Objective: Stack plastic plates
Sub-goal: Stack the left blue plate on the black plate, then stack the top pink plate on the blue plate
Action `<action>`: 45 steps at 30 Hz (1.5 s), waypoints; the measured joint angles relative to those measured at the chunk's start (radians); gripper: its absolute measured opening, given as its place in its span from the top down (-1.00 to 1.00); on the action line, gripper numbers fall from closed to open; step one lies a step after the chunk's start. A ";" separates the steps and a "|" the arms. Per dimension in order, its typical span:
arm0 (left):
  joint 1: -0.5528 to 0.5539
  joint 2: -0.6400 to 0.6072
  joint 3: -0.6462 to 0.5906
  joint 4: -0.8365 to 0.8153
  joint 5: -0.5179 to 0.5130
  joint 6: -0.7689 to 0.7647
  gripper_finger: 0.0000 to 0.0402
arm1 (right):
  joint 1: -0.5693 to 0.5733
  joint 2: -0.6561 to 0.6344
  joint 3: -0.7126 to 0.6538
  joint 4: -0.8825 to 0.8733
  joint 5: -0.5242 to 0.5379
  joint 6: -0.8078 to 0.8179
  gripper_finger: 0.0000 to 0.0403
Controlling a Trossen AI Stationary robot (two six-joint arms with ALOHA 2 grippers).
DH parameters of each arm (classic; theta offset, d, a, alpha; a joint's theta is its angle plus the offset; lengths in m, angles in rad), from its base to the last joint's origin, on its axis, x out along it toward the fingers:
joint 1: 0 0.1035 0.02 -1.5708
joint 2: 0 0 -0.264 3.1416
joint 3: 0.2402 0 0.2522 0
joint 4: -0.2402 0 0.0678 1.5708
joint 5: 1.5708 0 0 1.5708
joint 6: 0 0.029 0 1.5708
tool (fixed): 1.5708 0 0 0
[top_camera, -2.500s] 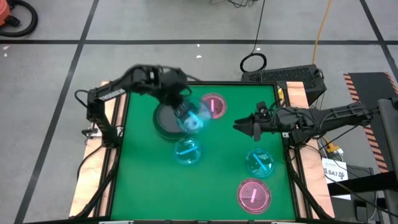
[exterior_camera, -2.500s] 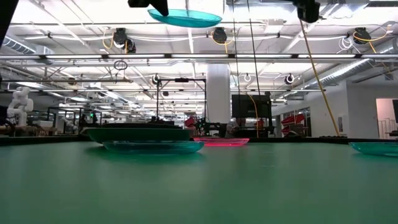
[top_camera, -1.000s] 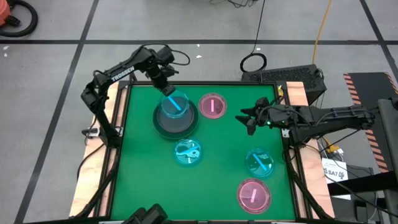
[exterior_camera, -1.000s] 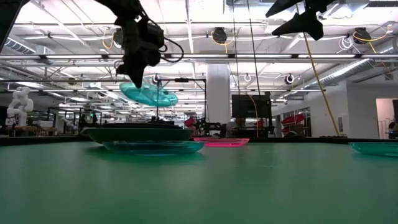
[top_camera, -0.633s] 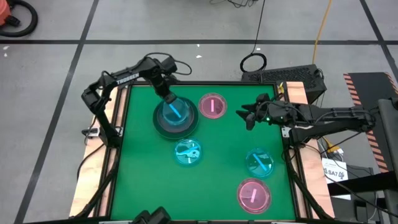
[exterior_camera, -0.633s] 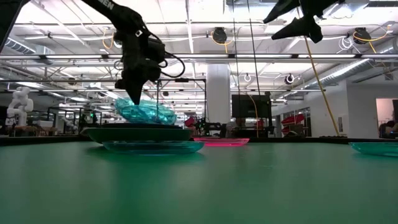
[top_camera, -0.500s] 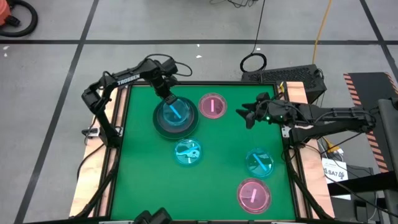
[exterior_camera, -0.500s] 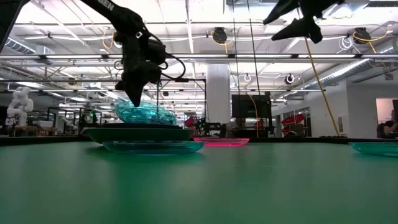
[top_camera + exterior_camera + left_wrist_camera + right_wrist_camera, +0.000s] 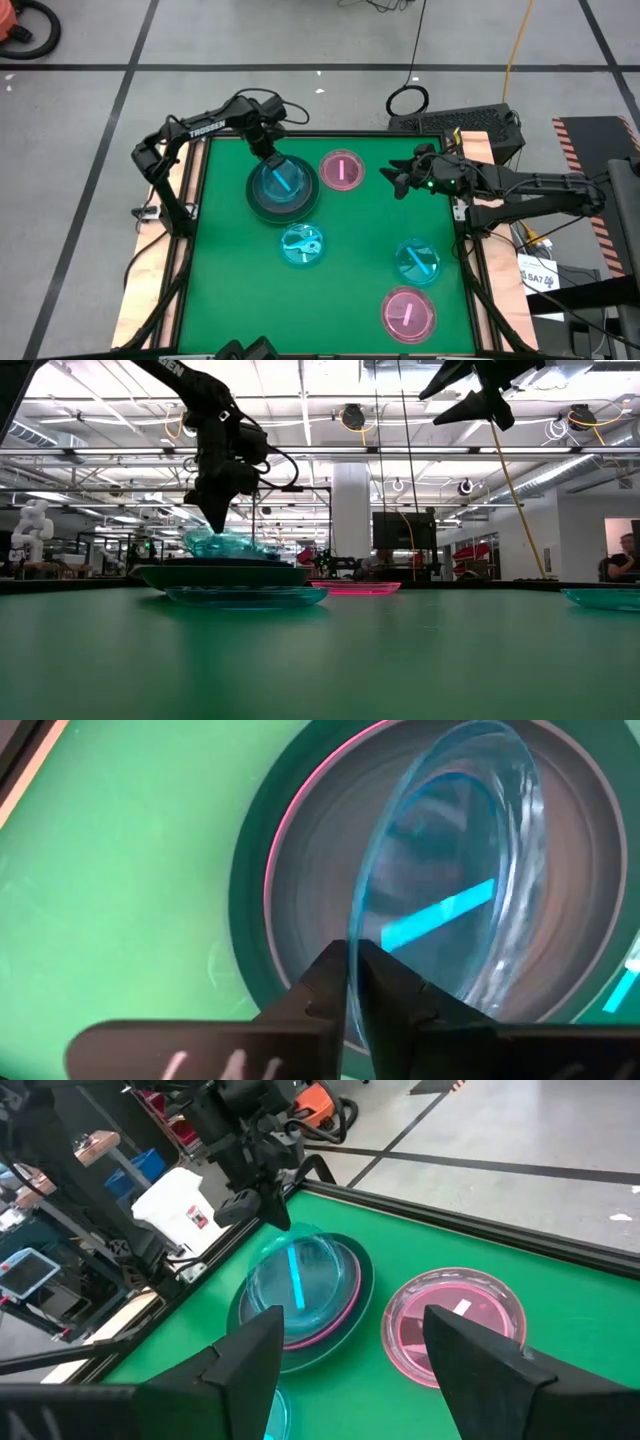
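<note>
At the table's eleven o'clock, a cyan plate (image 9: 281, 184) leans on the dark grey stack (image 9: 258, 205); my left gripper (image 9: 268, 157) pinches its far rim, lowering it flat. My right gripper (image 9: 399, 185), fingers spread, waits at two o'clock beside a translucent pink plate (image 9: 342, 170).

The bench (image 9: 230, 300) has a smooth matt green top edged in bare pale wood. The cyan plate (image 9: 280, 181) is clear glossy plastic, tilted over a dull dark grey plate (image 9: 256, 203). The pink plate (image 9: 342, 171) is translucent and shiny. The left pincer (image 9: 352, 982) is matt black plastic.
</note>
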 joint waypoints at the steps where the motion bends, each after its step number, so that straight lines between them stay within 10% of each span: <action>1: 0.000 0.000 0.000 -0.001 0.000 -0.001 0.77 | -0.001 0.000 0.000 0.000 0.000 0.000 -0.16; 11: 0.000 0.000 0.000 -0.004 -0.016 -0.042 0.20 | -0.001 0.002 0.000 0.000 0.000 0.004 -0.16; 24: -0.064 -0.142 0.001 0.007 -0.016 -0.098 0.15 | -0.047 0.068 0.000 -0.116 -0.010 0.325 -0.16; 45: -0.210 -0.199 0.001 -0.053 -0.004 -0.233 0.15 | -0.498 0.387 -0.001 -0.119 -0.641 0.345 -0.16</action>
